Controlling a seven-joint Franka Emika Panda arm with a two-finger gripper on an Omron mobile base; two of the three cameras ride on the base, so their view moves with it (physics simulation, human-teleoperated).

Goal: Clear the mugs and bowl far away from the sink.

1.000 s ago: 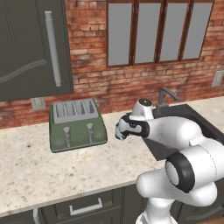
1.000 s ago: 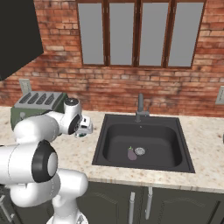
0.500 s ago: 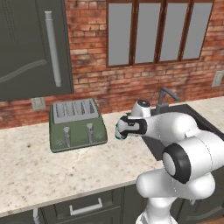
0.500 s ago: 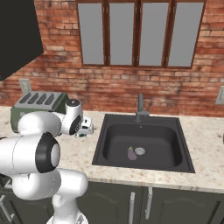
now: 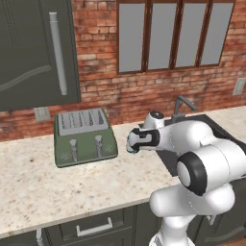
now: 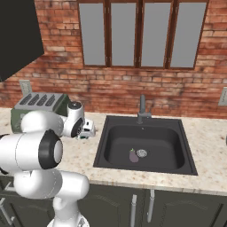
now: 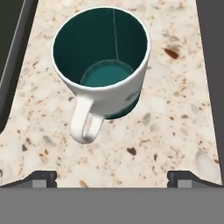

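A white mug [image 7: 103, 65] with a teal-green lining stands upright on the speckled counter, its handle turned toward my hand. My gripper [image 7: 112, 177] hovers above it, open, with one dark tip on each side and nothing between them. From the right base view the mug [image 6: 90, 128] peeks out beside the gripper [image 6: 82, 130], just left of the sink [image 6: 144, 144]. In the left base view the gripper [image 5: 131, 144] hangs between the toaster and the sink [image 5: 216, 124]. The bowl is out of view.
A green toaster [image 5: 84, 137] stands on the counter left of the mug. The sink has a tall grey tap [image 6: 142, 106] and a small purple eggplant [image 6: 133, 155] by its drain. Dark cabinets hang at the upper left.
The arm's elbow has swung a little while the hand has stayed almost in place over the mug. The jaws have stayed open.
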